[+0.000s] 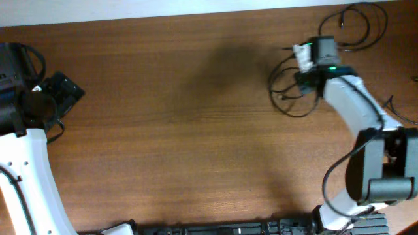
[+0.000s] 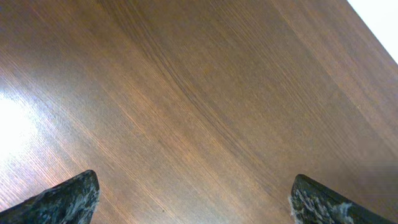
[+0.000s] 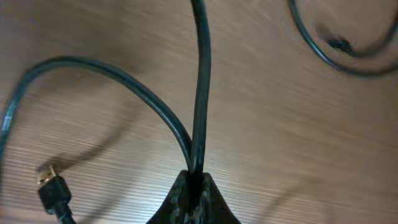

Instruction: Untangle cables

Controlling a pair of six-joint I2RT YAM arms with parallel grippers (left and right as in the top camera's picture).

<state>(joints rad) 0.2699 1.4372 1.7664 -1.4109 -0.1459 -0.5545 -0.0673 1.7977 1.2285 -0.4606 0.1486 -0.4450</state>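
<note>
Thin black cables lie in loose loops at the table's back right: one loop point(image 1: 285, 88) left of my right gripper, another point(image 1: 358, 23) behind it. My right gripper point(image 1: 302, 64) is shut on two strands of cable point(image 3: 199, 112), pinched between its fingertips point(image 3: 194, 183) above the wood. A USB plug point(image 3: 51, 186) lies at the lower left of the right wrist view, and another loop point(image 3: 336, 53) curves at the upper right. My left gripper point(image 2: 193, 199) is open and empty over bare wood at the far left point(image 1: 62, 91).
The wooden table point(image 1: 183, 130) fills the view. A white wall strip runs along the back edge point(image 1: 196, 8). Black fixtures sit along the front edge point(image 1: 228, 228). A thin black wire point(image 1: 398, 108) lies by the right arm's base.
</note>
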